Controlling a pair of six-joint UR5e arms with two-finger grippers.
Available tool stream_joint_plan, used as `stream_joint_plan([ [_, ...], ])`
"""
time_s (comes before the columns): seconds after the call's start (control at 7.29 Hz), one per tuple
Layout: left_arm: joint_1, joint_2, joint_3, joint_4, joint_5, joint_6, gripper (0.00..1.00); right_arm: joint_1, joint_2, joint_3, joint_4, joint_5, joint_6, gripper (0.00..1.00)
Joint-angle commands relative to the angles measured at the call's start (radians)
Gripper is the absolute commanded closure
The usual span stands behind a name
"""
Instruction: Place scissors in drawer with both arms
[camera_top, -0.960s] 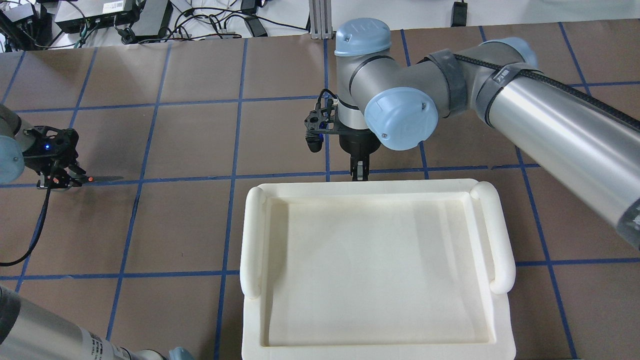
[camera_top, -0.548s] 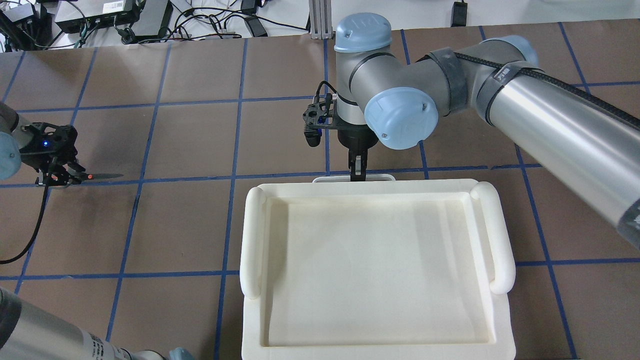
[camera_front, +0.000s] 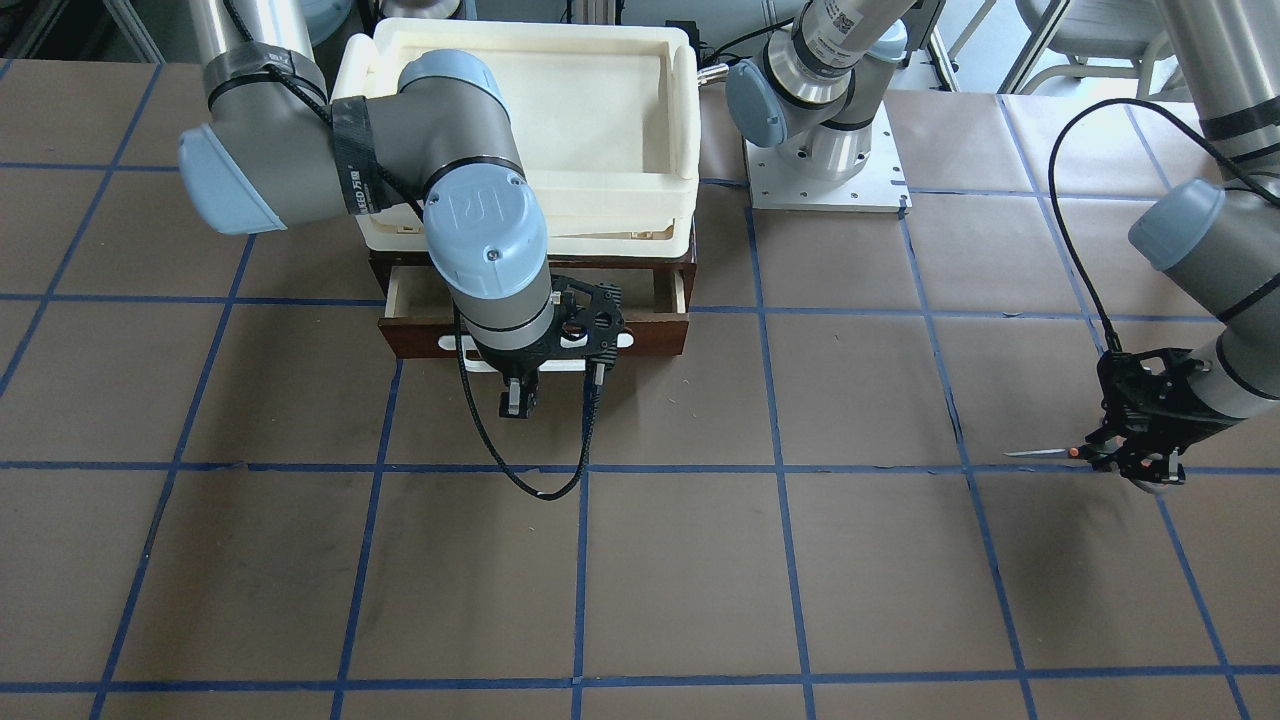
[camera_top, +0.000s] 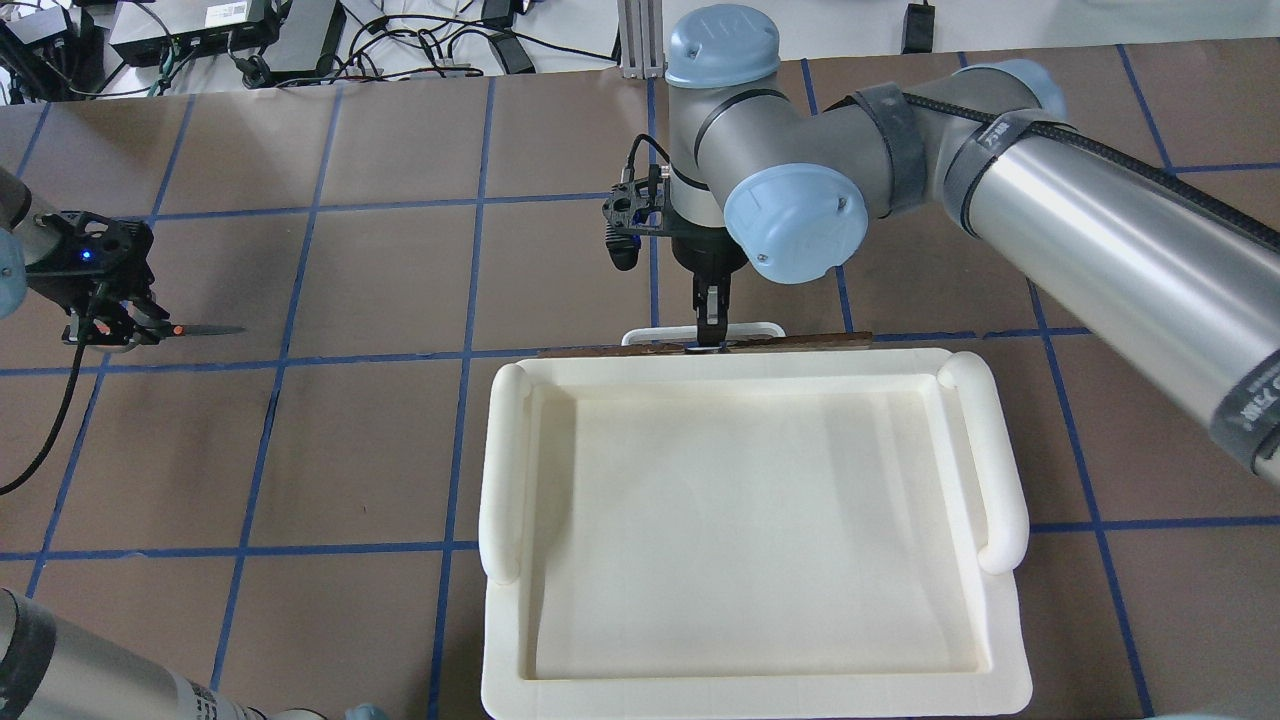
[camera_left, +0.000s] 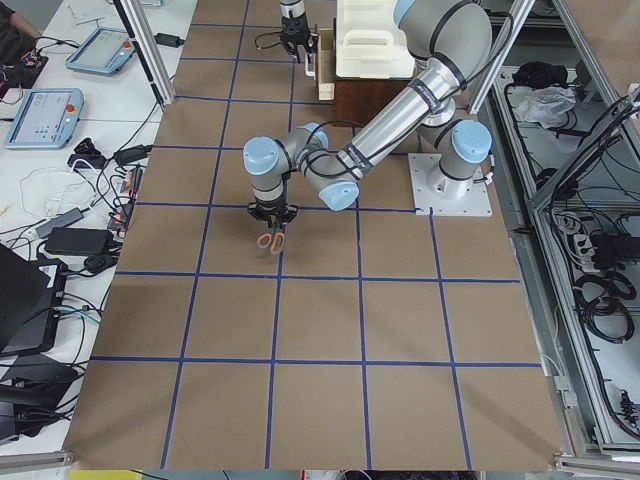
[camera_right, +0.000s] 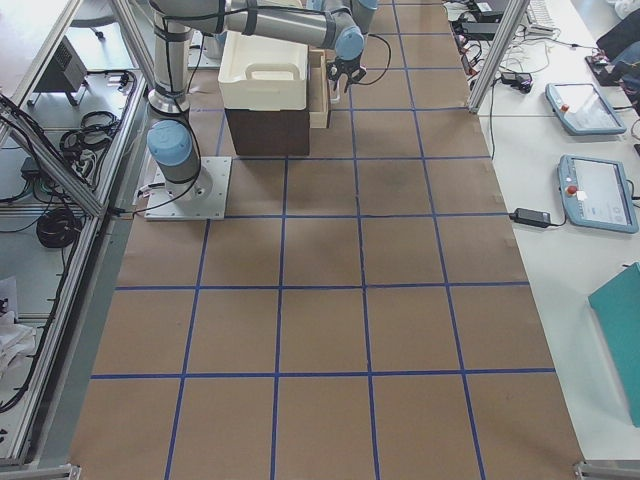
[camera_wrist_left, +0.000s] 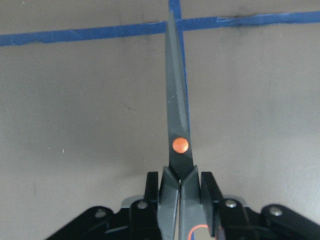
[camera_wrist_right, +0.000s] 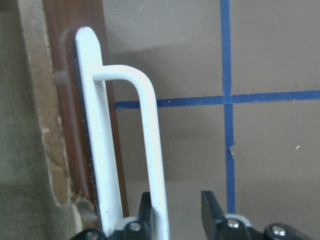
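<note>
The scissors (camera_top: 195, 329) are held by their grey handles in my left gripper (camera_top: 115, 330), which is shut on them at the table's left. The blades point right, just above the table. The left wrist view shows the orange pivot dot and dark blades (camera_wrist_left: 179, 130) sticking out past the gripper (camera_wrist_left: 180, 182). The drawer (camera_front: 400, 335) is partly open under the cream tray, and its dark front edge (camera_top: 800, 341) shows. My right gripper (camera_top: 709, 335) is part open around the white bar handle (camera_wrist_right: 150, 150), with one finger on each side of the bar.
A cream-white plastic tray (camera_top: 505, 470) sits on top of the drawer's cabinet and hides most of the drawer from above. A black cable loop (camera_front: 530, 490) hangs from the right wrist. The left arm's base plate (camera_front: 825, 190) stands behind. Brown table with blue tape lines.
My right gripper moved away from the robot with the handle, and the drawer front came out past the tray's far edge. My left gripper drifted slightly farther with the scissors.
</note>
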Motion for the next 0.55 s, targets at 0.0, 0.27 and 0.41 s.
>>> stream_joint_plan([
  [0.0, -0.019, 0.022, 0.010, -0.030, -0.001, 0.000, 1.00, -0.006, 0.061, -0.069, -0.008, 0.000, -0.001, 0.59],
  [0.27, -0.031, 0.031, 0.013, -0.047, -0.001, -0.002, 1.00, -0.035, 0.098, -0.129, -0.006, 0.001, -0.012, 0.59],
  [0.41, -0.031, 0.031, 0.013, -0.047, -0.001, -0.002, 1.00, -0.050, 0.110, -0.141, -0.006, 0.008, -0.024, 0.59],
])
